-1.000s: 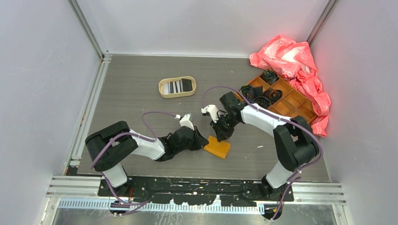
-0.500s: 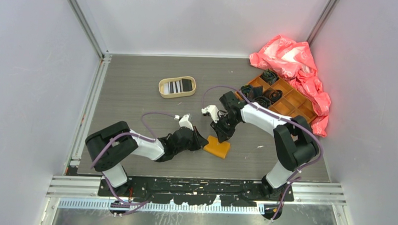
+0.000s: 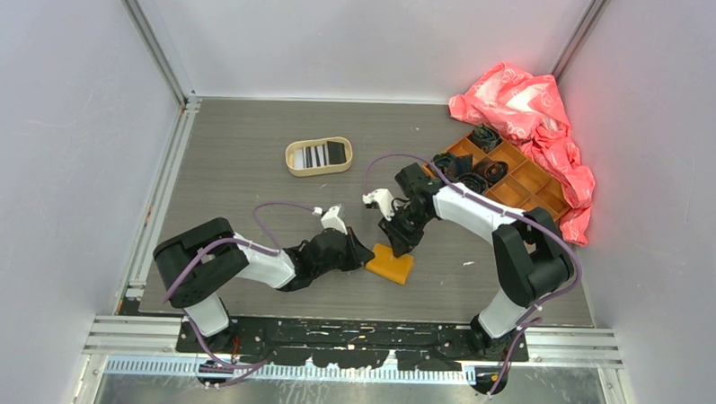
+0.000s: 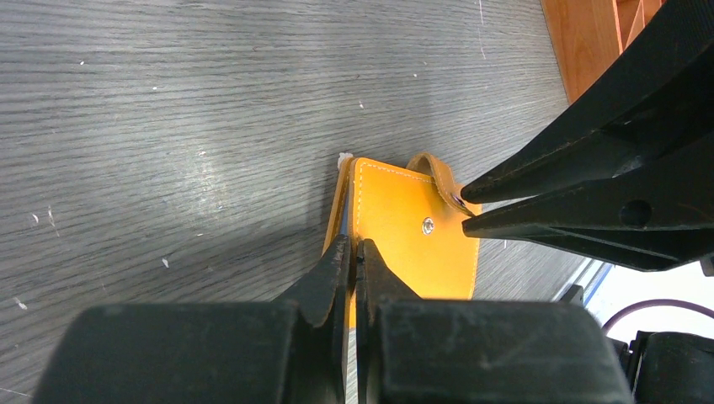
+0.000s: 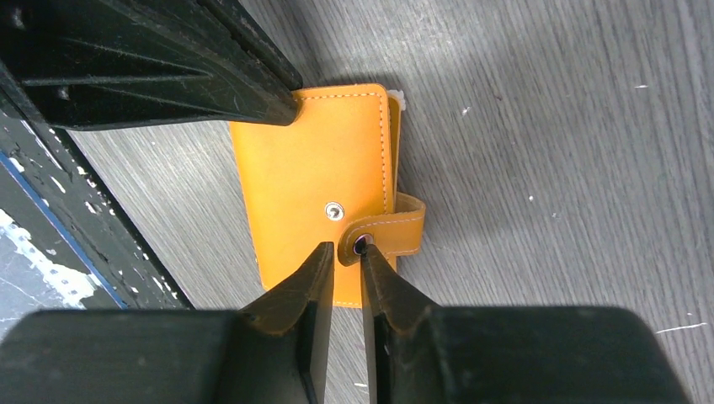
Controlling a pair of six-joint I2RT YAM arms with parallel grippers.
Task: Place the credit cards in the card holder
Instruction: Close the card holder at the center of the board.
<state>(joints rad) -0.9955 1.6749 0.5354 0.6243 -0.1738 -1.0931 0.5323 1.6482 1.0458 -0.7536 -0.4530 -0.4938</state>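
One card holder [image 3: 390, 264], lengthwise left-right, tab [image 5: 396, 231] rearward

White links [image 3: 267, 263], black joints [image 3: 195, 259], purple cables [image 3: 287, 202]; left gripper [image 4: 354, 248] and right gripper [image 5: 343, 250] are black.

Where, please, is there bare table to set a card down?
Bare: left of the oval tray, and right of the card holder. Crowded: around the left gripper and right gripper, and the far-right corner's compartmented box and pink bag.
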